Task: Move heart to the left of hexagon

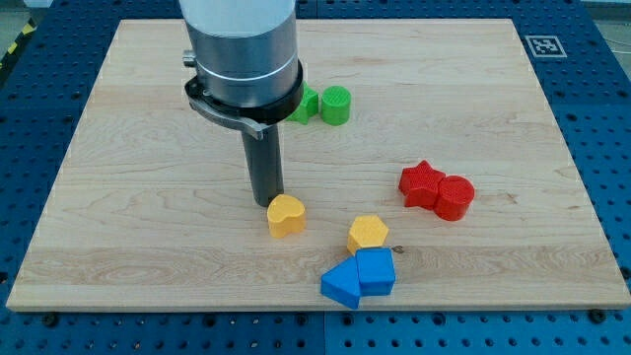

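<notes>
Step in hand: pushing yellow heart (286,215) into place left of yellow hexagon (368,233). Heart near middle of tabletop (118,237) bottom edge, hexagon just beside it toward right edge. My tip (267,201) touching heart's upper-left side, probably. No claw on rig (bare rod only). Next: small nudge, or stop. Heart's point toward bottom edge, seemingly; long axis unclear.

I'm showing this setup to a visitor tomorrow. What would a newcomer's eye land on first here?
First, the big grey arm at the view's top, its dark rod coming down so that my tip sits just above-left of the yellow heart. Next, the yellow hexagon to the heart's right, with two blue blocks crowded just below it. Then the red pair at the right.
</notes>
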Available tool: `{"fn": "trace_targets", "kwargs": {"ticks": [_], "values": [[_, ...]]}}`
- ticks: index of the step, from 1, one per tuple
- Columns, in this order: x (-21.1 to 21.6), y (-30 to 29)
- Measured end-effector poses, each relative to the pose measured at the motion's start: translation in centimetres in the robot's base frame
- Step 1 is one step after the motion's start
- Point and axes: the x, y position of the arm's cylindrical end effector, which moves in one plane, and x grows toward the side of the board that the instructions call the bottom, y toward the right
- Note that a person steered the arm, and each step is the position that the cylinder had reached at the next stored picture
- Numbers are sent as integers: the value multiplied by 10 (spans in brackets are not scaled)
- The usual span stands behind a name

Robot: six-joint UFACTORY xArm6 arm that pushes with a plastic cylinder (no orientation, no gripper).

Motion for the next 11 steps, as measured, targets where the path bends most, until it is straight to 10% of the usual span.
{"fn": "trace_targets", "kwargs": {"ticks": [11], "values": [[77, -5]]}}
